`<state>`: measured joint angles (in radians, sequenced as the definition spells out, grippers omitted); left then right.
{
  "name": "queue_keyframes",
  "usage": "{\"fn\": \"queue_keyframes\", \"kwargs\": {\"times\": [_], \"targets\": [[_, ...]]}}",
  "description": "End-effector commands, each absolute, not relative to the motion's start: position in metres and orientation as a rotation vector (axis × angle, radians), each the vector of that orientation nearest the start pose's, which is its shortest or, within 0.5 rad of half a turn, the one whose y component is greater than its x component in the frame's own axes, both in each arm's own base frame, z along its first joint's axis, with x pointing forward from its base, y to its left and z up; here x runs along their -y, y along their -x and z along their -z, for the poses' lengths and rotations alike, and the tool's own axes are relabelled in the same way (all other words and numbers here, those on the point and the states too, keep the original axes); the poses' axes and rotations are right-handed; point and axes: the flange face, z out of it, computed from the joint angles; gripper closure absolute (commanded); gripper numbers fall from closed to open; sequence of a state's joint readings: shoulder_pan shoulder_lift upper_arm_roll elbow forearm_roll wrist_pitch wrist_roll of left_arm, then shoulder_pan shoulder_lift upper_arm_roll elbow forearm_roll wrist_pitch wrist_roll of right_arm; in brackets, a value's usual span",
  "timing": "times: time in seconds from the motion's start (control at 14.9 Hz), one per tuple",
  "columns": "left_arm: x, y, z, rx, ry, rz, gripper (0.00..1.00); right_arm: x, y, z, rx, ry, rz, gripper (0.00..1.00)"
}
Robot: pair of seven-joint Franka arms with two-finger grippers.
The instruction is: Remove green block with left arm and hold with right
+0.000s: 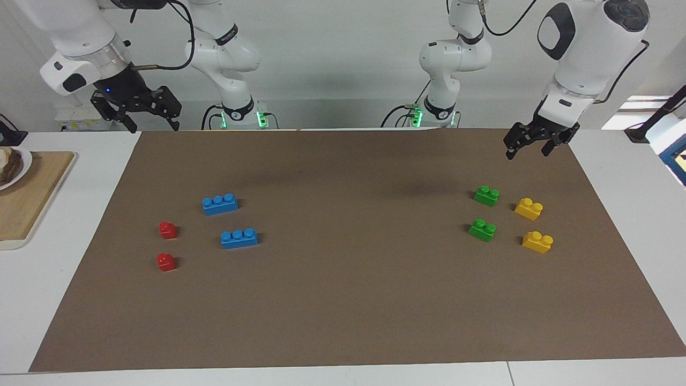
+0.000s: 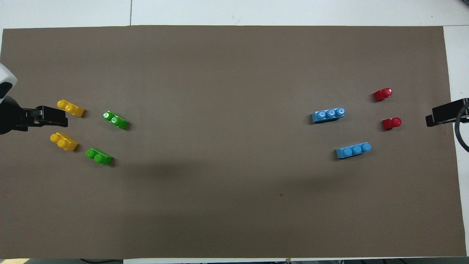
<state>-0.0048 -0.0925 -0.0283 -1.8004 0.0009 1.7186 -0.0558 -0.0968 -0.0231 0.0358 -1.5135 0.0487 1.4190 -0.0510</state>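
Note:
Two green blocks lie on the brown mat (image 1: 343,300) toward the left arm's end. One green block (image 1: 486,195) (image 2: 99,156) is nearer to the robots; the second green block (image 1: 482,229) (image 2: 115,120) is farther. My left gripper (image 1: 528,151) (image 2: 60,116) is open and empty. It hangs in the air over the mat's edge at that end, clear of both blocks. My right gripper (image 1: 153,126) (image 2: 432,119) is open and empty. It waits raised over the mat's edge at the right arm's end.
Two yellow bricks (image 1: 529,208) (image 1: 537,242) lie beside the green blocks, closer to the mat's end. Two blue bricks (image 1: 220,203) (image 1: 239,238) and two red bricks (image 1: 168,230) (image 1: 166,261) lie toward the right arm's end. A wooden board (image 1: 32,198) with a plate lies off the mat there.

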Motion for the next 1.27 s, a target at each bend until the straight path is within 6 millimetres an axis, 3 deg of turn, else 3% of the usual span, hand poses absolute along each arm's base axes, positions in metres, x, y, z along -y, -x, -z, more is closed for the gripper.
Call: {"fn": "queue_keyframes", "kwargs": {"times": [0.0,0.47,0.6,0.87,1.21], "targets": [[0.017,-0.528,-0.582,0.016,3.131,-0.009,0.00,0.028,-0.528,-0.649,0.042,3.114,-0.093,0.00],[0.019,-0.528,-0.588,0.050,3.176,-0.005,0.00,0.033,-0.529,-0.650,0.024,3.151,-0.091,0.00],[0.019,-0.528,-0.588,0.050,3.176,-0.005,0.00,0.021,-0.531,-0.649,0.067,3.154,-0.089,0.00],[0.019,-0.526,-0.589,0.055,3.175,-0.010,0.00,0.021,-0.529,-0.647,0.050,3.157,-0.094,0.00],[0.019,-0.527,-0.589,0.050,3.175,-0.010,0.00,0.028,-0.530,-0.648,0.030,3.171,-0.064,0.00]]}}
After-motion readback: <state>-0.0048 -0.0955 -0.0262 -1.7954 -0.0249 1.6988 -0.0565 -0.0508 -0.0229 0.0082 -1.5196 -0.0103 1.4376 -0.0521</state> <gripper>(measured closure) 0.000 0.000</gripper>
